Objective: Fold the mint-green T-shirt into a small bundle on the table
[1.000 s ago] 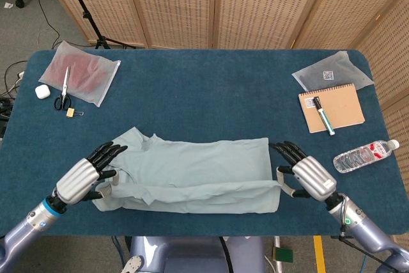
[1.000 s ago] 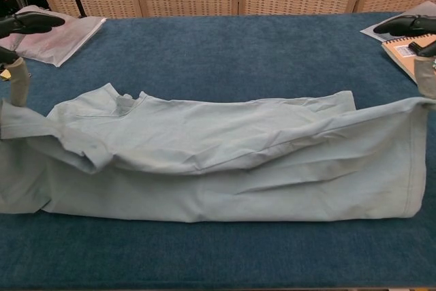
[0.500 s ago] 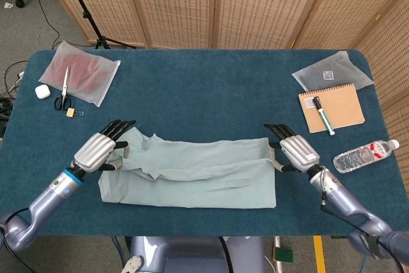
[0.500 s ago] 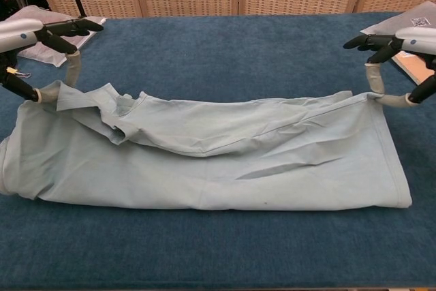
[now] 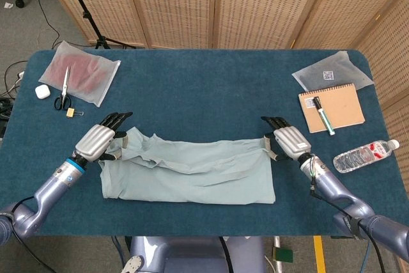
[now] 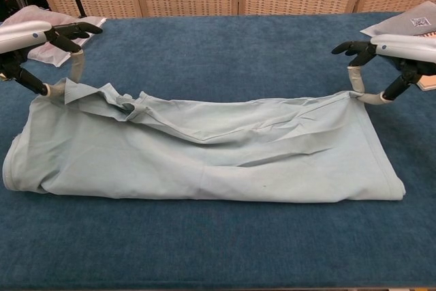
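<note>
Carried farther from the near table edge, both pinched corners now held at the far edge of the fold.

Lies left to right across the dark blue table (image 5: 211,94) as a long band: mint-green cotton T-shirt (image 5: 192,174). Left hand (image 5: 99,142) pinches collar-end corner, right hand (image 5: 287,140) pinches hem-end corner; each equally near its own end, for folding along the length.

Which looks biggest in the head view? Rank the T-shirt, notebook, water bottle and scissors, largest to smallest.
1. Mint-green T-shirt, by far the largest.
2. Notebook.
3. Water bottle.
4. Scissors.
</note>
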Controlling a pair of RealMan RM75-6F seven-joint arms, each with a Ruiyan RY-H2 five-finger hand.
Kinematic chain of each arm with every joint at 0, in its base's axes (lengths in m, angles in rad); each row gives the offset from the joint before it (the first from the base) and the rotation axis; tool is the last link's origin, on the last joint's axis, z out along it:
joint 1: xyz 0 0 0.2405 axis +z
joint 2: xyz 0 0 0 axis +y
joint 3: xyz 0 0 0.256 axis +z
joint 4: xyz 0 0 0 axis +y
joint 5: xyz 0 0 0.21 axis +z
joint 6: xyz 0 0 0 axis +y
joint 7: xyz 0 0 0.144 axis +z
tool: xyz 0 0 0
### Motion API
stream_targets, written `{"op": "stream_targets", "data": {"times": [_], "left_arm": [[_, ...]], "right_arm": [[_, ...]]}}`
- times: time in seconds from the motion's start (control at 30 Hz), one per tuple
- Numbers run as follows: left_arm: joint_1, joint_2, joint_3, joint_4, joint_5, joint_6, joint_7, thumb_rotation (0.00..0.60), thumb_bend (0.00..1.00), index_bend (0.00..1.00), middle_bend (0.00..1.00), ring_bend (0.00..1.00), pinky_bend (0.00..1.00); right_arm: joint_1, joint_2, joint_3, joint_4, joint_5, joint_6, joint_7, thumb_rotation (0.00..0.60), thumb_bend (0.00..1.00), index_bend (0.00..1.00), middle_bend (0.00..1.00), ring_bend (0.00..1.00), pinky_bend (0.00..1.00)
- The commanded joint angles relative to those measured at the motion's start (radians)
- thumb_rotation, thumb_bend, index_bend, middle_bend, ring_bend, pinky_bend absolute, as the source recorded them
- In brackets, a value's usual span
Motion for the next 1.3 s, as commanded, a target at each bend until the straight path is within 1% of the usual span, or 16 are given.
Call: {"op": "stream_targets", "data": {"times": [0.03,0.63,0.67,0.7,0.73,0.77,0.8,0.83,0.87,0.93,1.0,1.07,1.13,1.3], "left_arm": [[-0.001,-0.013,-0.005,0.024,0.001,0.004,-0.015,0.600,0.59,0.72,0.00,0.00,0.00],[-0.016,-0.057,-0.021,0.094,-0.016,-0.028,-0.043,0.600,0.59,0.72,0.00,0.00,0.00],[-0.016,-0.059,-0.020,0.098,-0.016,-0.030,-0.046,0.600,0.59,0.72,0.00,0.00,0.00],[-0.017,-0.060,-0.020,0.101,-0.016,-0.031,-0.048,0.600,0.59,0.72,0.00,0.00,0.00],[-0.017,-0.063,-0.020,0.106,-0.017,-0.034,-0.049,0.600,0.59,0.72,0.00,0.00,0.00],[-0.017,-0.065,-0.021,0.109,-0.018,-0.035,-0.051,0.600,0.59,0.72,0.00,0.00,0.00],[-0.018,-0.068,-0.021,0.113,-0.019,-0.037,-0.053,0.600,0.59,0.72,0.00,0.00,0.00],[-0.019,-0.071,-0.021,0.119,-0.019,-0.039,-0.054,0.600,0.59,0.72,0.00,0.00,0.00],[-0.020,-0.074,-0.022,0.123,-0.020,-0.040,-0.054,0.600,0.59,0.72,0.00,0.00,0.00],[-0.021,-0.079,-0.022,0.129,-0.021,-0.043,-0.054,0.600,0.59,0.72,0.00,0.00,0.00],[-0.022,-0.082,-0.023,0.133,-0.022,-0.045,-0.053,0.600,0.59,0.72,0.00,0.00,0.00],[-0.023,-0.085,-0.025,0.136,-0.024,-0.047,-0.053,0.600,0.59,0.72,0.00,0.00,0.00],[-0.023,-0.087,-0.026,0.139,-0.025,-0.048,-0.051,0.600,0.59,0.72,0.00,0.00,0.00],[-0.024,-0.094,-0.028,0.149,-0.033,-0.057,-0.046,0.600,0.59,0.72,0.00,0.00,0.00]], "right_arm": [[0.007,-0.015,0.007,0.019,0.012,-0.012,-0.006,0.600,0.67,0.68,0.05,0.00,0.04],[0.047,-0.079,0.034,0.114,0.058,-0.089,-0.021,0.600,0.67,0.68,0.05,0.00,0.04],[0.050,-0.082,0.035,0.120,0.062,-0.095,-0.023,0.600,0.67,0.66,0.04,0.00,0.04],[0.051,-0.084,0.035,0.123,0.064,-0.100,-0.024,0.600,0.65,0.61,0.03,0.00,0.04],[0.052,-0.086,0.036,0.128,0.066,-0.104,-0.026,0.600,0.59,0.51,0.02,0.00,0.04],[0.052,-0.088,0.036,0.130,0.067,-0.105,-0.027,0.600,0.49,0.35,0.01,0.00,0.04],[0.053,-0.087,0.034,0.129,0.066,-0.108,-0.025,0.600,0.40,0.25,0.00,0.00,0.04],[0.053,-0.083,0.031,0.123,0.067,-0.117,-0.019,0.600,0.29,0.12,0.00,0.00,0.04],[0.054,-0.080,0.031,0.120,0.067,-0.121,-0.016,0.600,0.22,0.04,0.00,0.00,0.04],[0.054,-0.077,0.031,0.118,0.069,-0.121,-0.020,0.600,0.16,0.00,0.00,0.00,0.04],[0.053,-0.073,0.031,0.114,0.070,-0.119,-0.032,0.600,0.12,0.00,0.00,0.00,0.04],[0.049,-0.065,0.033,0.106,0.077,-0.116,-0.053,0.600,0.04,0.00,0.00,0.00,0.04],[0.043,-0.052,0.038,0.086,0.086,-0.105,-0.074,0.600,0.00,0.00,0.00,0.00,0.04],[0.003,0.002,0.059,-0.006,0.111,-0.020,-0.167,0.600,0.00,0.00,0.00,0.00,0.04]]}}
